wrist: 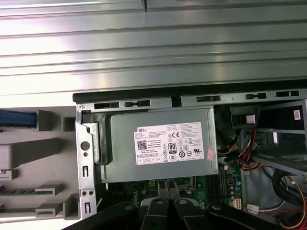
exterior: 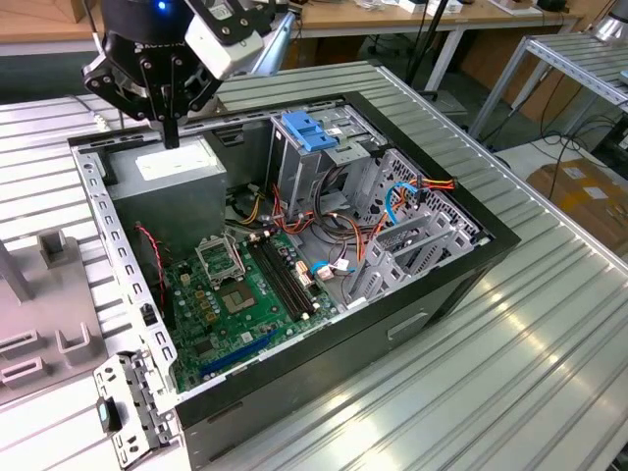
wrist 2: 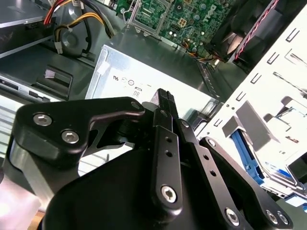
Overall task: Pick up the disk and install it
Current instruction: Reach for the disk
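Gripper (exterior: 172,135) hangs over the grey power-supply box (exterior: 169,186) in the open computer case (exterior: 496,243), jaws closed together and holding nothing. The disk (wrist: 17,119), seen in the first wrist view as a blue rail edge, sits in the grey holder (wrist: 48,148) beside the case, well apart from the gripper.

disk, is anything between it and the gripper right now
What seems to be the disk, a blue edge in the grey holder, lies outside the case. The gripper hangs over the power supply, so the case's side wall stands between them.
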Controlling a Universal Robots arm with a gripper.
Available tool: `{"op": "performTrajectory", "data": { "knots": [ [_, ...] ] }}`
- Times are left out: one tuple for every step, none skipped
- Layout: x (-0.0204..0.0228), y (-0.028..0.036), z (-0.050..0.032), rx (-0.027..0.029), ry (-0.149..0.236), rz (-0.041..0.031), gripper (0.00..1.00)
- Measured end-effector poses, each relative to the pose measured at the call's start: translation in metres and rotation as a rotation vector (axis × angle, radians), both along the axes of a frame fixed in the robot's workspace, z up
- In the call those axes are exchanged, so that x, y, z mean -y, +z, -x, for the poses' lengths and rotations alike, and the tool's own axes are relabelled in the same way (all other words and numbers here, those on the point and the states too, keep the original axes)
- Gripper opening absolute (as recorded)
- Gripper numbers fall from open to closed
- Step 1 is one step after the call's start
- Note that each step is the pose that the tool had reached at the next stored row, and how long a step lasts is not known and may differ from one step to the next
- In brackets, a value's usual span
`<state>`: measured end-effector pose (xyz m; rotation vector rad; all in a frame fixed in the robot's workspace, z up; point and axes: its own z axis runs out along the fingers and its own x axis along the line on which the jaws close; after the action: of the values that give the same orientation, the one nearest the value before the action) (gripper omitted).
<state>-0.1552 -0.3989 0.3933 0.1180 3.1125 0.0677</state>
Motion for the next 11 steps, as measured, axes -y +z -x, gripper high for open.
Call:
{"op": "performTrajectory", "data": {
  "knots": [
    [0.0, 0.0, 0.0013, 0.0, 0.0, 0.0001, 0.11],
    [0.0, 0.0, 0.0032, 0.0, 0.0, 0.0001, 0.11],
    [0.0, 0.0, 0.0062, 0.0, 0.0, 0.0, 0.11],
    [0.0, 0.0, 0.0075, 0.0, 0.0, 0.0001, 0.11],
    [0.0, 0.0, 0.0086, 0.0, 0.0, 0.0, 0.11],
    [0.0, 0.0, 0.0093, 0.0, 0.0, 0.0001, 0.11],
    [0.0, 0.0, 0.0108, 0.0, 0.0, 0.0, 0.11],
    [0.0, 0.0, 0.0114, 0.0, 0.0, 0.0001, 0.11],
    [0.0, 0.0, 0.0121, 0.0, 0.0, 0.0, 0.11],
    [0.0, 0.0, 0.013, 0.0, 0.0, 0.0, 0.11],
    [0.0, 0.0, 0.0136, 0.0, 0.0, 0.0001, 0.11]
  ]
}}
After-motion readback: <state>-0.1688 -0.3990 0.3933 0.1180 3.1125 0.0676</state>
